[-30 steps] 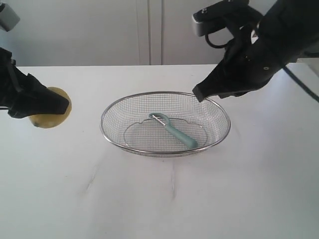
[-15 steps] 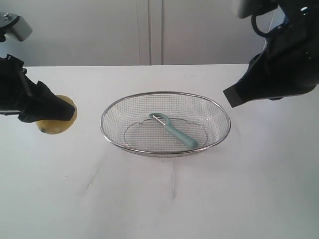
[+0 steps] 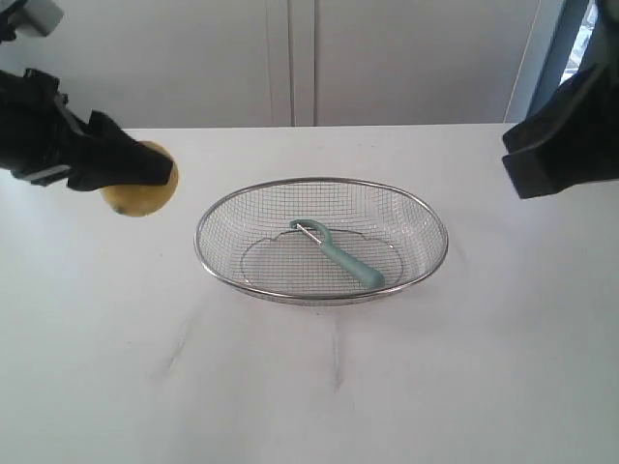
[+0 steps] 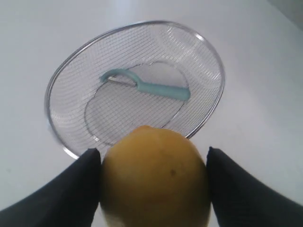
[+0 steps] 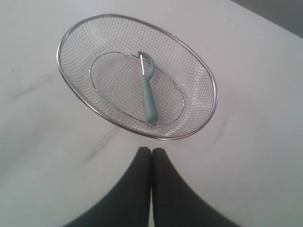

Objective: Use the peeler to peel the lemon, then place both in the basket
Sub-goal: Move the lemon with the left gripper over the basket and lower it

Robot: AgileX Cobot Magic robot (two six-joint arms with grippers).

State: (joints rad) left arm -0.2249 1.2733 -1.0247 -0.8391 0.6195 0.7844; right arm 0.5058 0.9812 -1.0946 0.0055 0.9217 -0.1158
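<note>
The yellow lemon (image 3: 142,190) hangs in the air left of the basket, held by my left gripper (image 3: 145,174), which is shut on it. In the left wrist view the lemon (image 4: 154,177) fills the gap between both black fingers. The teal-handled peeler (image 3: 337,252) lies inside the wire mesh basket (image 3: 224,203) at the table's middle, and it shows as well in the right wrist view, peeler (image 5: 148,94) in basket (image 5: 203,75). My right gripper (image 5: 151,150) is shut on nothing, raised off to the basket's right (image 3: 527,174).
The basket stands on a white table (image 3: 319,387) that runs to a pale wall at the back. Faint creases mark the tabletop in front of the basket.
My left gripper has moved the lemon toward the basket. The right arm has pulled back to the right, away from the basket.
</note>
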